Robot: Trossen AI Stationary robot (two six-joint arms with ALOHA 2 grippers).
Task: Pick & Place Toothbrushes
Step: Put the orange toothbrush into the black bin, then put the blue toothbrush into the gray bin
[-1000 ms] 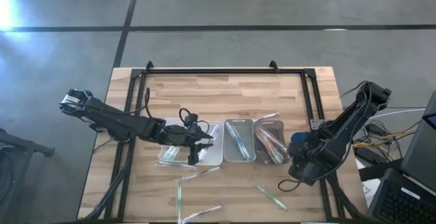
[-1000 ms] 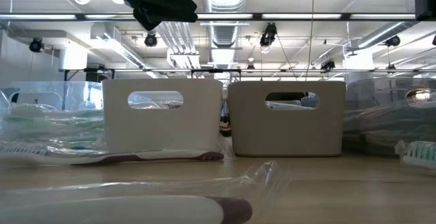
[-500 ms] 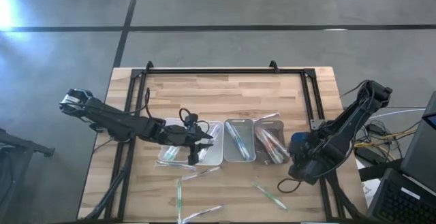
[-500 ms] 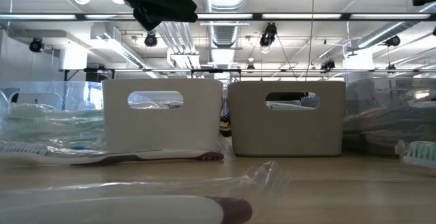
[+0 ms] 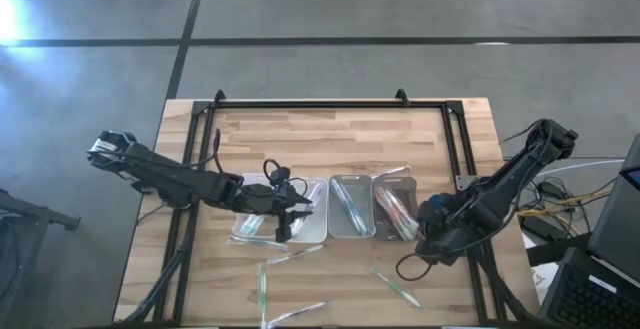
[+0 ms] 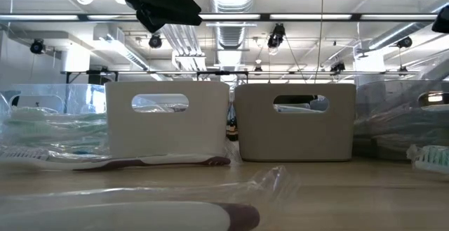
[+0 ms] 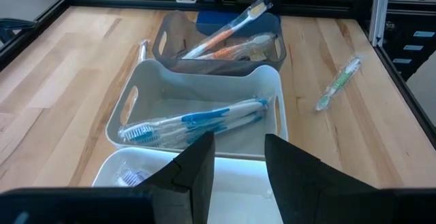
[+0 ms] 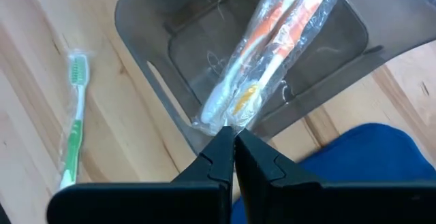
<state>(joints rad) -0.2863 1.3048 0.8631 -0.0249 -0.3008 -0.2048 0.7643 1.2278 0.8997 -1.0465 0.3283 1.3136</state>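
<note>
Right gripper [image 8: 234, 137] clenched on the wrapper end of an orange toothbrush [image 8: 272, 30], at the rim of the grey tray [image 8: 146, 20] nearest the worktop's right edge. Left gripper [image 7: 238, 166] parted, empty, over the white tray [image 7: 279, 101] holding toothbrushes [image 7: 194, 122]. Green toothbrush [image 8: 73, 122] lies loose on the worktop [image 5: 330, 139] toward the front edge.

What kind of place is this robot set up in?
Probably a lab or industrial workshop: a wooden workbench standing on bare concrete floor, exposed ceiling ducts with strip lights overhead, and cables and equipment beside the table.
</note>
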